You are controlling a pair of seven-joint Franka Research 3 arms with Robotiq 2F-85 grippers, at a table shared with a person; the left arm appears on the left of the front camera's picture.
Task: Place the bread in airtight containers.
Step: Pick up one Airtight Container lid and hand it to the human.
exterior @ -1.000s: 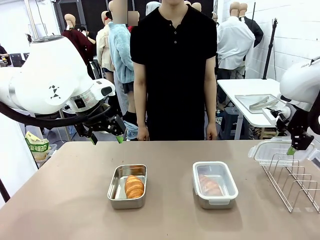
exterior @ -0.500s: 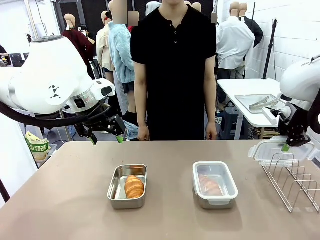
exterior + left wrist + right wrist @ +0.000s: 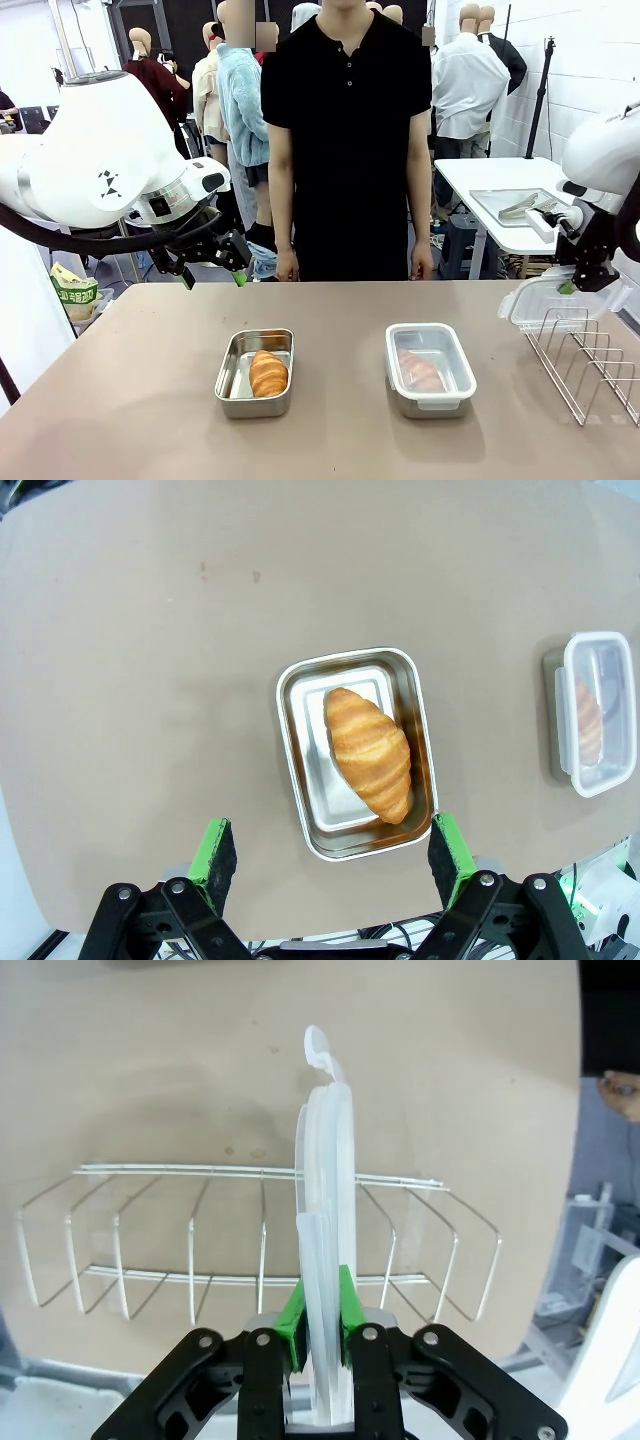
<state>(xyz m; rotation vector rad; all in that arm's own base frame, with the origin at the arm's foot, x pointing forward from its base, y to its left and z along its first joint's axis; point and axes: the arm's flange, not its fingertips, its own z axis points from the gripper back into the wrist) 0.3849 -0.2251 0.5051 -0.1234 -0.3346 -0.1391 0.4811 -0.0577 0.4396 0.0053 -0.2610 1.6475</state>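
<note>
We are clamping the R end effector (image 3: 320, 1332) on the lid (image 3: 322, 1160) at the rack (image 3: 190, 1260): light, stiff, slippery, so gripping its rim. L end effector (image 3: 330, 846) is hanging apart over bread (image 3: 370, 752) in the open tin (image 3: 295, 740).

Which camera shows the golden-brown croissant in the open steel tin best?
The left wrist view: it looks straight down on the golden-brown croissant, showing its whole ridged top. The front view shows it smaller, from a low angle. The right wrist view faces a wire rack instead.
</note>
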